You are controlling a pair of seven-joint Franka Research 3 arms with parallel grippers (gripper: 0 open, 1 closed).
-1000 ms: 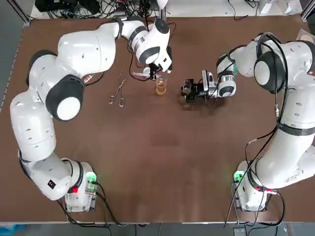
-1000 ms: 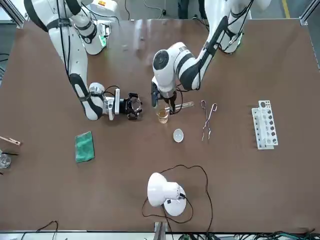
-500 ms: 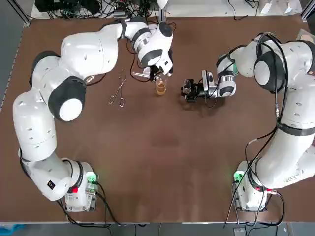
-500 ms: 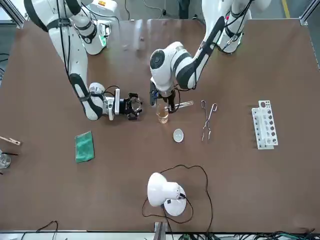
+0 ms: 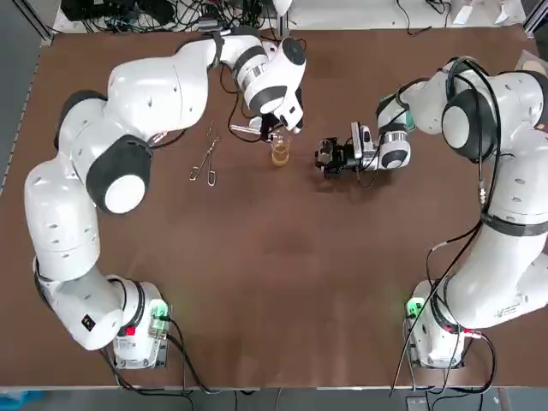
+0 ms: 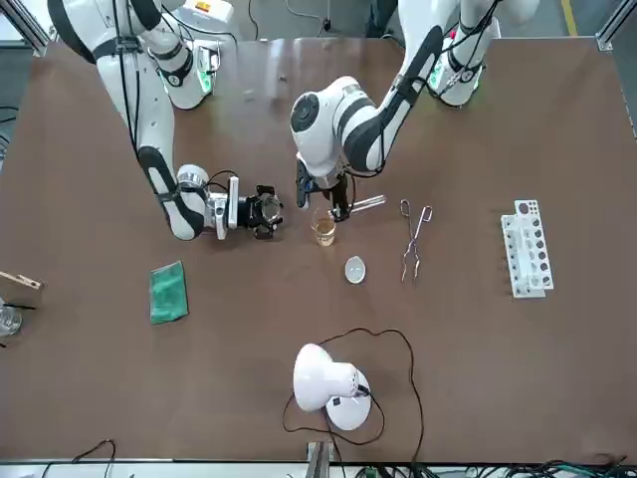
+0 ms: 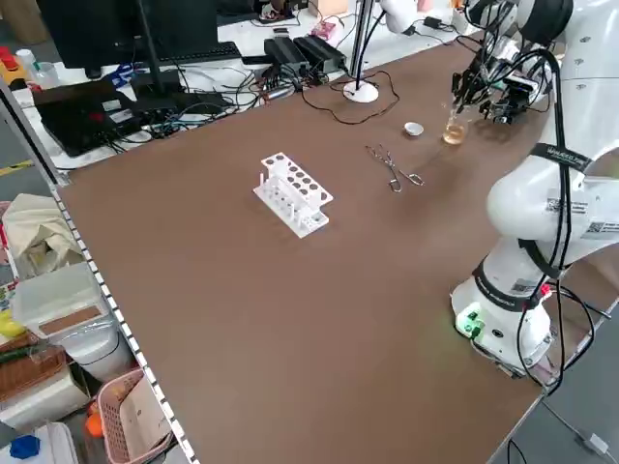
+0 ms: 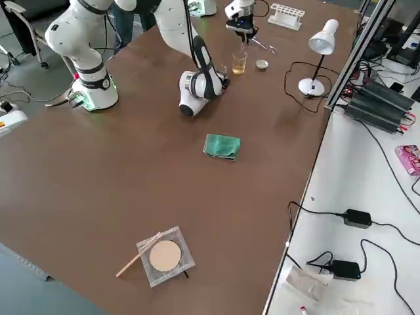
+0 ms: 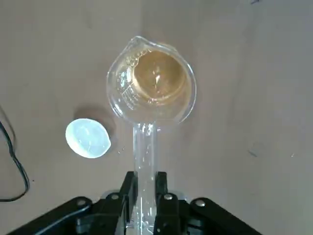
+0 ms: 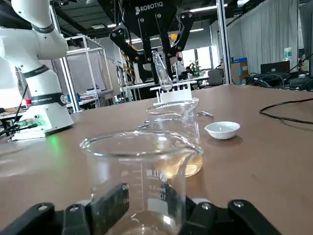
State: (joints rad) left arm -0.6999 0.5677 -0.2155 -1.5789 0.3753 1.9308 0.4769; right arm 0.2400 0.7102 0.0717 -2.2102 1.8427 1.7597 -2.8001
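My left gripper [image 5: 276,122] is shut on a clear test tube [image 9: 145,155], held tilted just above a small glass beaker [image 5: 280,152] with amber liquid. In the left wrist view the tube's far end overlaps the beaker's rim [image 9: 146,122]. In the front view the tube [image 6: 366,205] sticks out sideways from the left gripper [image 6: 325,197], away from the beaker [image 6: 323,231]. My right gripper [image 5: 328,157] lies low on the table next to it, shut on an empty glass beaker [image 10: 142,171]. The amber beaker [image 10: 178,142] stands just beyond that one.
A small white dish [image 6: 355,268] and metal tongs [image 6: 412,237] lie near the beaker. A white test tube rack [image 6: 526,261], a green cloth [image 6: 168,291] and a white desk lamp [image 6: 326,383] with its cable are farther off. A square tray with a round disc [image 8: 164,256] sits far away.
The left gripper has hardly moved, still holding the test tube over the amber beaker. The right arm has stayed still.
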